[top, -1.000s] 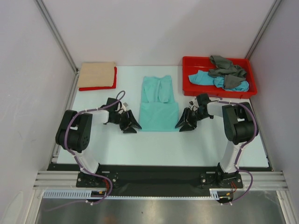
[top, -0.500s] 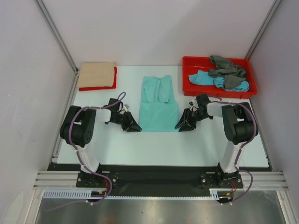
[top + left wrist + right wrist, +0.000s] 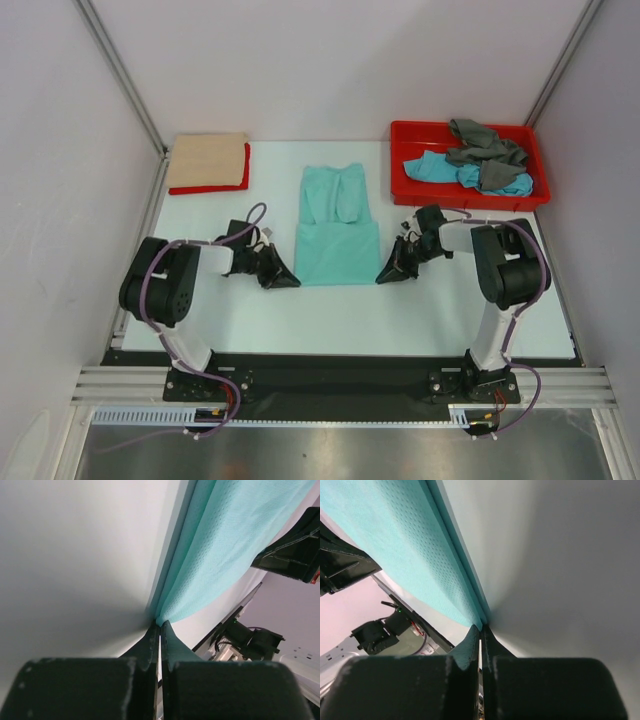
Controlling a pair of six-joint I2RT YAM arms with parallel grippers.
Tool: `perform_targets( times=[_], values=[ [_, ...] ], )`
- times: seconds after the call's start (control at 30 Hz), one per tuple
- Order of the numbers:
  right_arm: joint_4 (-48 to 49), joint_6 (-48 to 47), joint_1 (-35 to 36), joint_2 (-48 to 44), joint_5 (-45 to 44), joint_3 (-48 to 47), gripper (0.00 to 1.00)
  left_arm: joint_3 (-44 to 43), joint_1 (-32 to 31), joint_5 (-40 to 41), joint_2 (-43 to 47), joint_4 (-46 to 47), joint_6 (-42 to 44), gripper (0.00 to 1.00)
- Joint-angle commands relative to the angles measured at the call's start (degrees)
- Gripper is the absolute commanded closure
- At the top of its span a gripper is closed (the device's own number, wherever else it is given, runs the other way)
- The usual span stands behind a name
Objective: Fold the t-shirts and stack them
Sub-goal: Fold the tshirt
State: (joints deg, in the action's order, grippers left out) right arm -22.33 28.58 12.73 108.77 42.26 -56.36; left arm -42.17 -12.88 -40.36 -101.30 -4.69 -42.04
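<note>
Five shirts in all. One mint-green shirt (image 3: 338,225) lies alone in the middle of the table (image 3: 400,320). Two are stacked at the far left corner, a beige shirt (image 3: 205,160) on a red shirt (image 3: 210,189). Two are bunched in the tray (image 3: 440,196) at the far right corner, a turquoise shirt (image 3: 430,168) and a grey shirt (image 3: 485,148). There is one tray and one table. Two arms stand at the near edge, the left arm (image 3: 165,285) and the right arm (image 3: 510,265), each with one gripper, so two grippers: the left gripper (image 3: 292,281) and the right gripper (image 3: 384,277)
</note>
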Motion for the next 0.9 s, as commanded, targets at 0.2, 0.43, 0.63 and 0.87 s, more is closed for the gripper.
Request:
perform_targets(
  times=[0.2,0.43,0.63,0.87],
  values=[
    [-4.0,-3.3,1.7,-10.0,-4.6,10.6,1.0,15.7,-1.5,10.4,13.2,-3.2,-1.0,1.0],
    [-6.9,-3.0,2.1,-20.8,-3.9,18.1,1.0,23.1,-8.4,13.0,28.7,-7.9,-7.9,1.0],
    [-10.5,-1.9,2.2,-27.1,-3.4,16.0,1.0,19.8,-9.4,17.1,42.9,-17.2,-9.7,1.0],
    [-13.4,-2.1,1.0,-20.4,-2.9,-1.0,1.0,3.1,-8.1,19.1,33.6,-20.8,-4.8,1.0]
  ],
)
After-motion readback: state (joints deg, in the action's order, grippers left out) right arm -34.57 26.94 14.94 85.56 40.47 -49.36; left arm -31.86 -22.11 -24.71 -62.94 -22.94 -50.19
